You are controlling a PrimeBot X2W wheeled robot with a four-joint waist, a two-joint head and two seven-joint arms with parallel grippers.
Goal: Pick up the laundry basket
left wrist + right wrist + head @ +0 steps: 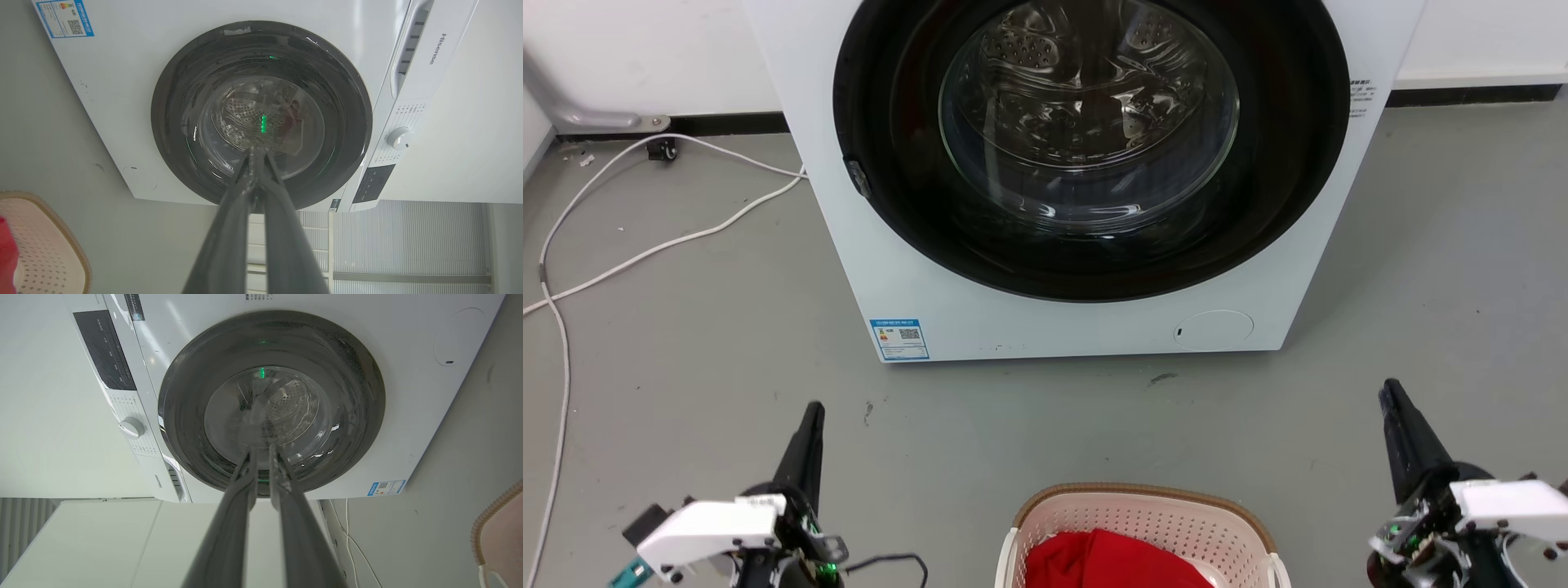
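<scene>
The cream-pink perforated plastic laundry basket with a brown woven-look rim (1143,513) sits on the grey floor between the arms, holding red cloth (1111,559). The left end effector (814,408) is pinched closed and the right end effector (1388,385) is nearly so, both empty and well apart from the basket. Unless they spread first, they would likely slip off the rounded rim or tip the basket, and the big white front-loading washing machine (931,269) just ahead limits forward reach.
</scene>
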